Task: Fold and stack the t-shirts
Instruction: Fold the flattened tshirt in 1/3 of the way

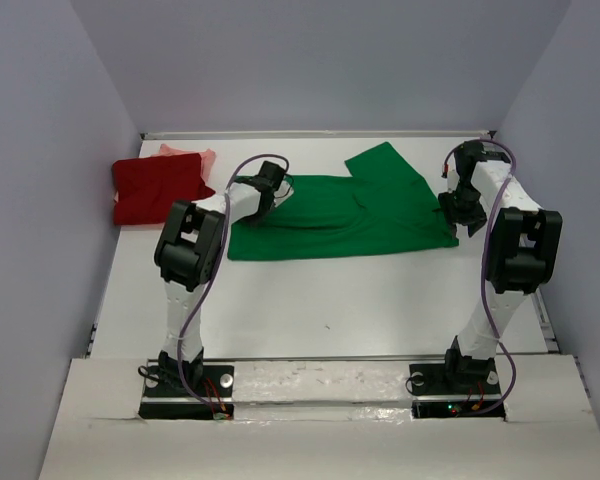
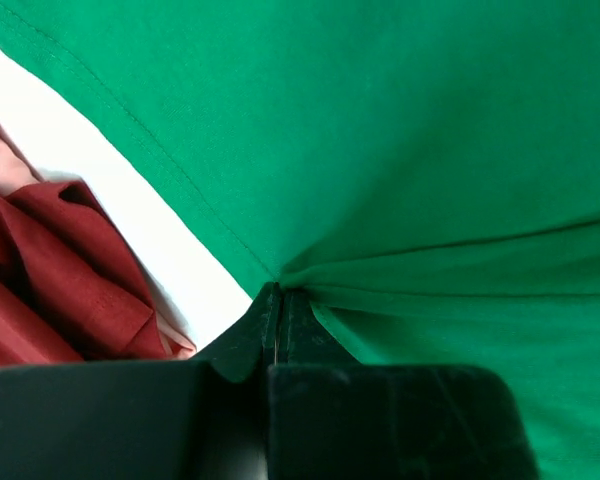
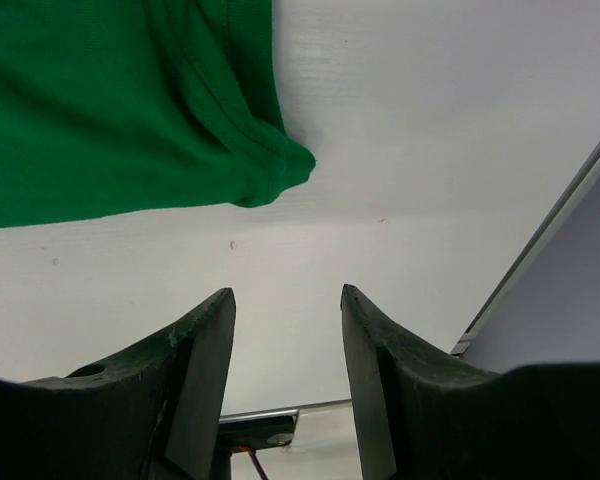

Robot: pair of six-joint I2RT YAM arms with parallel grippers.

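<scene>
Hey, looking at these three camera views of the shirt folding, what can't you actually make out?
Top view: pink t-shirt mostly hidden under dark red t-shirt; its fold cannot be judged.
Top view: left arm covers the left edge of green t-shirt; both wrist views cut it off.
Left wrist view: left gripper is shut on green cloth; layers pinched are hidden.
Top view: right gripper too small to show its jaws; its wrist view shows them open.

Overhead camera looks down from behind the arms; both wrist cameras sit close, sharing the green t-shirt.
</scene>
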